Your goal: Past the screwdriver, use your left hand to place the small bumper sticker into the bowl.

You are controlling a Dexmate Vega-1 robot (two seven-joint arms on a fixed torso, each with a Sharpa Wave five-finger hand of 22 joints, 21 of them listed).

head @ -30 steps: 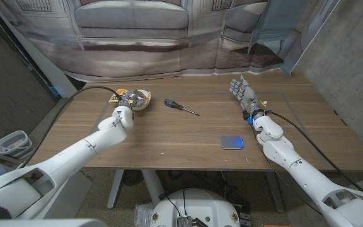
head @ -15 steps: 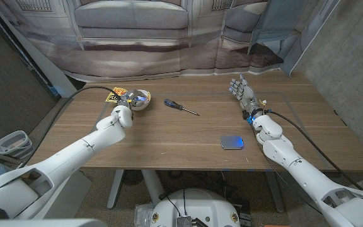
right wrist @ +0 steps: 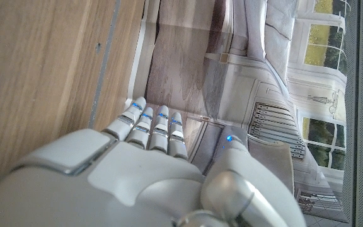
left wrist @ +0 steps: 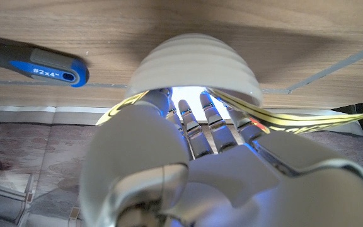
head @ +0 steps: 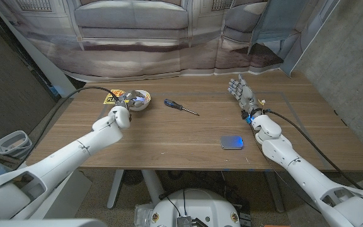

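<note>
Objects: 1 bowl [head: 140, 100], 1 sticker [head: 114, 97], 1 screwdriver [head: 180, 106], 1 tin [head: 232, 142].

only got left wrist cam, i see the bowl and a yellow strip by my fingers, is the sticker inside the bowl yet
observer: not fully. In the head view the small bumper sticker pokes out past the bowl's left rim, beside the left hand.
operator: is the right hand in the way
observer: no. The right hand stands on the other side of the screwdriver, well clear of the bowl, fingers apart and holding nothing.
</note>
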